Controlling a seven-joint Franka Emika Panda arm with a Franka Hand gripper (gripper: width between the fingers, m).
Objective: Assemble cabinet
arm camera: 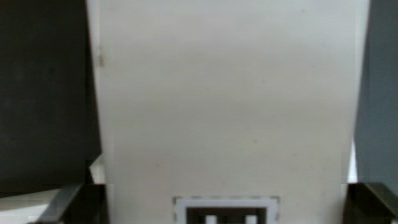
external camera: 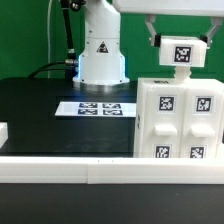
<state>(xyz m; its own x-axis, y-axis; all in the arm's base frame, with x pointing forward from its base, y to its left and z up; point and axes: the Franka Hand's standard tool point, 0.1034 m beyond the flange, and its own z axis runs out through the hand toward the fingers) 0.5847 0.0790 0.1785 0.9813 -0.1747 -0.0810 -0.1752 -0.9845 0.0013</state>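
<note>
Gripper: the gripper (external camera: 182, 42) hangs above the exterior view's right side. Its jaws are closed on a small tagged block (external camera: 184, 54), one finger showing at each side of the block.
Grip, wrist view: the block's white face fills the frame. A dark fingertip (arm camera: 61, 205) sits against one edge and another against the far edge, so the hold looks square and centred, which should keep the piece from twisting.
Block: it is level, directly over the cabinet box (external camera: 180, 125) and its stem touches the box top. It is probably held there to line up with the box top before it goes down.
Cabinet box: it stands upright on the black table (external camera: 40, 110), close behind the long white rail (external camera: 100, 165), with its tags facing the camera.
Marker board: it lies flat in front of the robot base (external camera: 100, 55), well clear of the work, at (external camera: 100, 107).
Step, as a judgement: fitting the block onto the box. The main risk is a skewed descent.
</note>
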